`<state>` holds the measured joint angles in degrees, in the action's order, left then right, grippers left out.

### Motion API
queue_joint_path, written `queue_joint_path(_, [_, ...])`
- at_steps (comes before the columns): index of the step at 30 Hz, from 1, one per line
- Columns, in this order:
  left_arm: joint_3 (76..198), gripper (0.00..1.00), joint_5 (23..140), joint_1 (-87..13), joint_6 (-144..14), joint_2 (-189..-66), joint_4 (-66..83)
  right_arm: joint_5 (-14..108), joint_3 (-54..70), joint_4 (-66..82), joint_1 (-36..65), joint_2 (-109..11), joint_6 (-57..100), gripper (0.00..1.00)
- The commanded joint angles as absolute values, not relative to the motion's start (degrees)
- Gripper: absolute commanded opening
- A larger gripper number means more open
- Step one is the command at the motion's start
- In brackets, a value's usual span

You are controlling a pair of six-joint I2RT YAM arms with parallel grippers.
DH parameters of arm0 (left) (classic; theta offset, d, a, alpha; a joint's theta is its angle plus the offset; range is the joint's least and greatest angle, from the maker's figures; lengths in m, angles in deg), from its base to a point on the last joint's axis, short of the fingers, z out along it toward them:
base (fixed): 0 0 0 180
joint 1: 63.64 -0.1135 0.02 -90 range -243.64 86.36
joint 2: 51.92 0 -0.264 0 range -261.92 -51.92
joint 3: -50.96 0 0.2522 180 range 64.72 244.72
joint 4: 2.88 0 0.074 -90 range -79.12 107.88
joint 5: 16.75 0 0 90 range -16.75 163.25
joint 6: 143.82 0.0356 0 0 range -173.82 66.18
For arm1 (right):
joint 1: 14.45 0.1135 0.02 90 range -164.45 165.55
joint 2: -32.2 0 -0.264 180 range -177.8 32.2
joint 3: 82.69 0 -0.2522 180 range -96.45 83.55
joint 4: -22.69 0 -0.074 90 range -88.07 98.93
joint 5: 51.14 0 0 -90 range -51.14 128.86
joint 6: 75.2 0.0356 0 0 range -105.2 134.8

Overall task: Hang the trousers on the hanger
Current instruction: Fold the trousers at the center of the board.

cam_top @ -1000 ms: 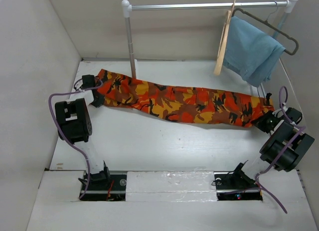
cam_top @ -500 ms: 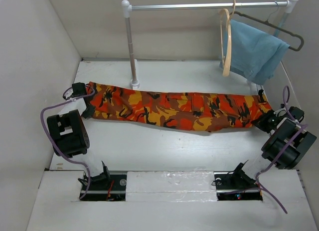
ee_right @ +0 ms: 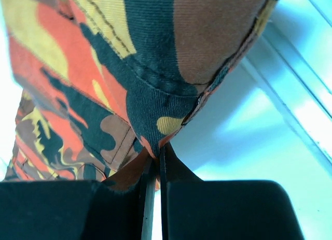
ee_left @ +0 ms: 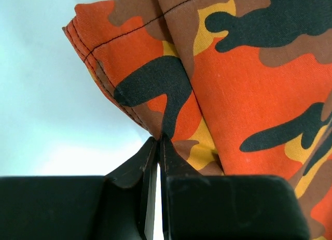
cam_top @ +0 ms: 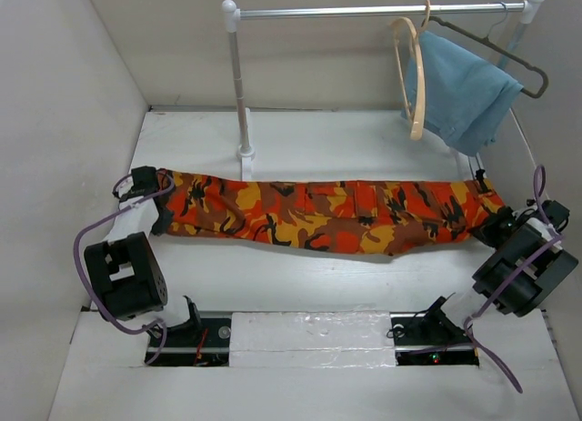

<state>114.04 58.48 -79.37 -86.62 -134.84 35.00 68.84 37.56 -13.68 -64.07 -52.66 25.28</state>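
- Our left pincer (ee_left: pixel 160 141) is pinched shut on a hem corner of the trousers (cam_top: pixel 327 212). The right pincer (ee_right: pixel 155 153) is pinched shut on a stitched edge at the other end.
- The trousers stretch as 1 long band from pincer to pincer across the table (cam_top: pixel 318 139). We cannot tell whether the middle rests on the table or hangs just above it.
- The hanger (cam_top: pixel 416 75) hangs from the rail (cam_top: pixel 364 12), above and beyond the right pincer and well apart from the left. It sits just beside the blue cloth (cam_top: pixel 464 89).
- We judge the step in hand to be drawing the spread trousers back toward us, away from the hanger, to lay them flat on the table.
- Each pincer holds only a thin bite of cloth at its tips, so we should grip firmly and avoid jerks. A slip would drop that end.
- We should move the 2 arms together at an even span, tight enough to limit sag but not so tight that it drags cloth out of a pincer.
- The hanger hangs free and nearly edge-on, so it may swing when touched, and we should later bring the cloth in slowly.
- We cannot make out its lower bar from above.
- The rail post (cam_top: pixel 244 103) stands beyond the cloth, nearer the left pincer, and we should lift clear of it.
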Motion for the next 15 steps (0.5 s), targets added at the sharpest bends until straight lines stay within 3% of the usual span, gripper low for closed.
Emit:
queue_joint_path(1, [113.59,0.00,51.45,-81.04,-85.98,-130.94,35.92,62.67,34.25,-10.92,-67.44,-54.72,23.68,0.00])
queue_joint_path(3, [113.33,0.00,51.71,-81.04,-86.34,-130.67,36.72,63.12,34.51,-11.28,-67.44,-53.33,23.32,0.01])
queue_joint_path(4, [113.41,0.01,51.28,-81.04,-87.82,-130.93,38.37,62.60,34.68,-11.37,-67.44,-50.62,23.50,0.07])
queue_joint_path(5, [113.50,0.23,50.93,-81.04,-88.18,-131.11,39.26,63.11,35.21,-11.37,-67.44,-49.29,23.58,0.13])
queue_joint_path(7, [113.76,0.40,50.57,-81.57,-88.89,-130.24,40.49,63.99,34.95,-12.07,-65.61,-47.44,23.67,0.29])
queue_joint_path(9, [113.94,0.49,52.14,-82.36,-88.80,-127.61,40.15,65.31,34.25,-12.60,-62.98,-45.15,23.85,0.39])
queue_joint_path(10, [114.46,0.49,53.55,-82.36,-89.50,-126.29,40.32,66.53,33.81,-12.26,-60.87,-43.66,24.28,0.46])
queue_joint_path(15, [114.30,0.47,58.90,-82.36,-89.86,-125.75,37.26,66.55,34.24,-13.13,-55.24,-39.36,23.50,0.47])
